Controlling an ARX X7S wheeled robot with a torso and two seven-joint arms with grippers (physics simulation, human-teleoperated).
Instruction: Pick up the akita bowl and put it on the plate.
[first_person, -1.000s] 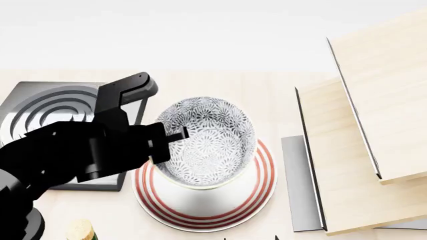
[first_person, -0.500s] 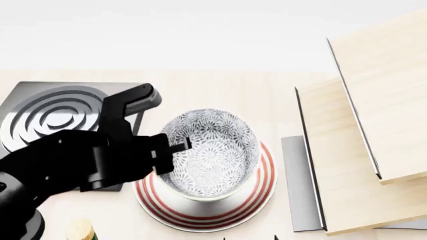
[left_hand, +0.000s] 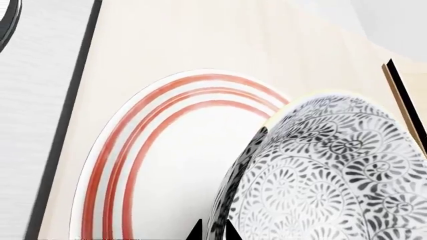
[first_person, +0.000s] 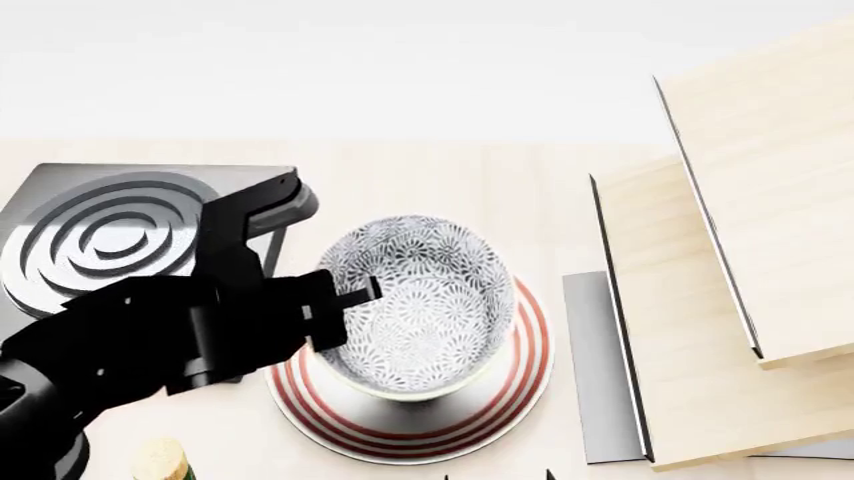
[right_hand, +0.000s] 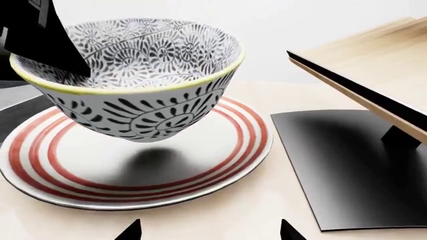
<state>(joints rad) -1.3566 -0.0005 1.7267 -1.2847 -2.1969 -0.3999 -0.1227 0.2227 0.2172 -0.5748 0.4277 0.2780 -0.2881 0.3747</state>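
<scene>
The akita bowl (first_person: 424, 300), white with a dense grey-black floral pattern and a yellowish rim, hangs just above the plate (first_person: 531, 352), a white plate with red rings. In the right wrist view a shadow lies under the akita bowl (right_hand: 143, 107) on the plate (right_hand: 220, 160), and the two are apart. My left gripper (first_person: 350, 296) is shut on the bowl's near-left rim. The left wrist view shows the left gripper (left_hand: 213, 231) with the bowl's wall (left_hand: 320, 180) between its tips, over the plate (left_hand: 127, 165). My right gripper (right_hand: 210, 232) stands open in front of the plate, holding nothing.
A grey square burner (first_person: 107, 235) with rings sits at the back left, partly behind my left arm. Pale wooden boards (first_person: 747, 220) rise on the right over a dark grey mat (right_hand: 347, 165). A cork-topped item (first_person: 163, 458) shows at the front left.
My left gripper has brought the bowl down and slightly nearer, so it now hangs lower over the plate's middle. The right gripper has stayed put.
</scene>
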